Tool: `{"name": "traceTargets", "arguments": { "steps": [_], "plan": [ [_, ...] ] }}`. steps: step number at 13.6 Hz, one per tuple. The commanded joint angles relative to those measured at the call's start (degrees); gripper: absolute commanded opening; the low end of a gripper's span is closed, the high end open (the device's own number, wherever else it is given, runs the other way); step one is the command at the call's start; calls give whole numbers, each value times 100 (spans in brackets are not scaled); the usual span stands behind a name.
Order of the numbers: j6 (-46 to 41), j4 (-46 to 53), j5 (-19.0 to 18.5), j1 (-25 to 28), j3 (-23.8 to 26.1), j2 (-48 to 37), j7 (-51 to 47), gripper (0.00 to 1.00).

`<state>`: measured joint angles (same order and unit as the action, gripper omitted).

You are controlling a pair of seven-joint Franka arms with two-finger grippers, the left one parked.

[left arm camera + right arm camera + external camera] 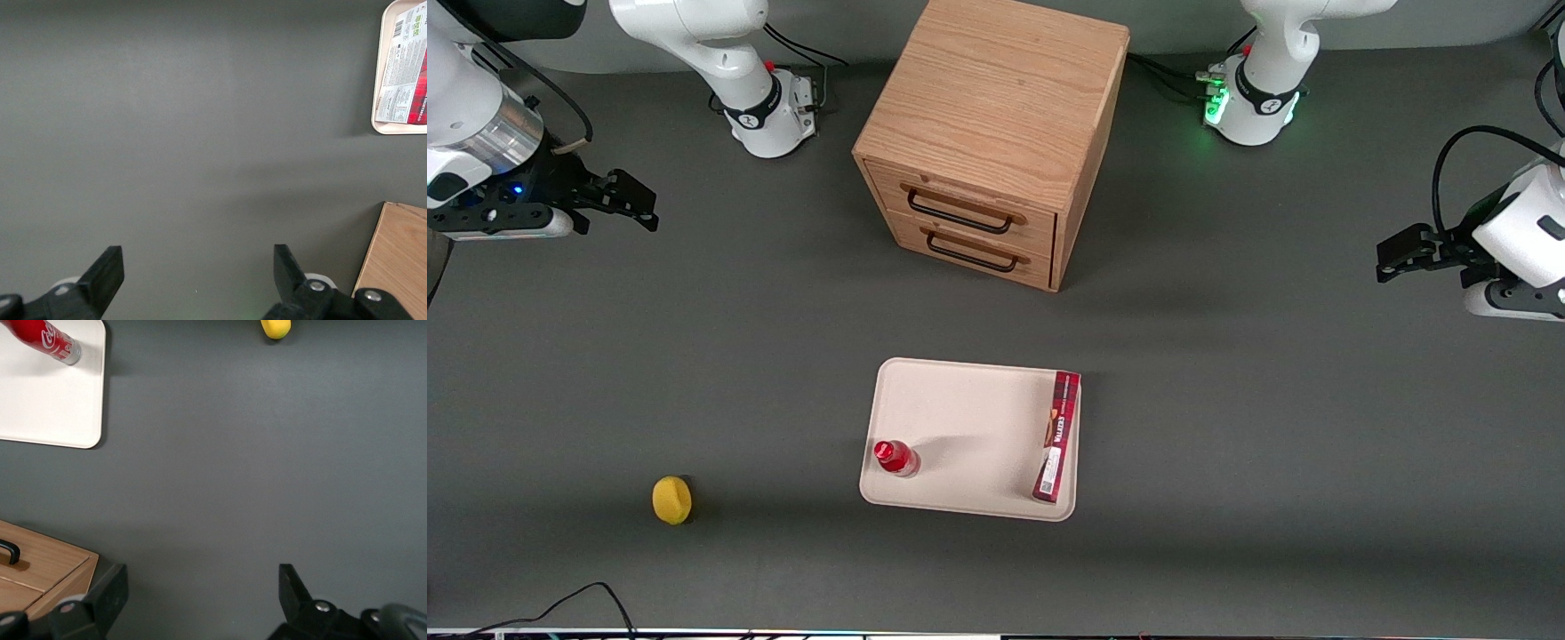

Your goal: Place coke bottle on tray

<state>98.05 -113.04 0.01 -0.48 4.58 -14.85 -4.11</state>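
The coke bottle (895, 458), small and red with a red cap, stands upright on the cream-beige tray (960, 418), near the tray's corner closest to the working arm's end. In the right wrist view the coke bottle (50, 340) shows its white script on the tray (53, 400). My gripper (636, 203) hangs open with nothing between its fingers, high over bare table at the working arm's end, well away from the tray. Seen from the wrist, the gripper (200, 593) has its fingers spread wide over grey table.
A long dark-red box (1057, 436) lies along the tray's edge toward the parked arm. A wooden two-drawer cabinet (996, 133) stands farther from the camera than the tray. A yellow lemon-like object (671, 500) sits on the table toward the working arm's end.
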Motion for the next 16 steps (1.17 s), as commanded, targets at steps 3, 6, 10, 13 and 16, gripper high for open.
{"name": "traceTargets", "arguments": {
  "steps": [3, 6, 10, 13, 16],
  "plan": [
    [-144, 484, 26, -216, 87, 324, 156, 100],
    [-506, 1108, 34, -207, 61, 877, 296, 100],
    [-550, 1153, 455, -137, -414, 932, 876, 100],
    [-559, 1153, 456, -145, -423, 914, 859, 100],
    [-585, 1153, 456, -145, -414, 905, 850, 100]
  ]
}}
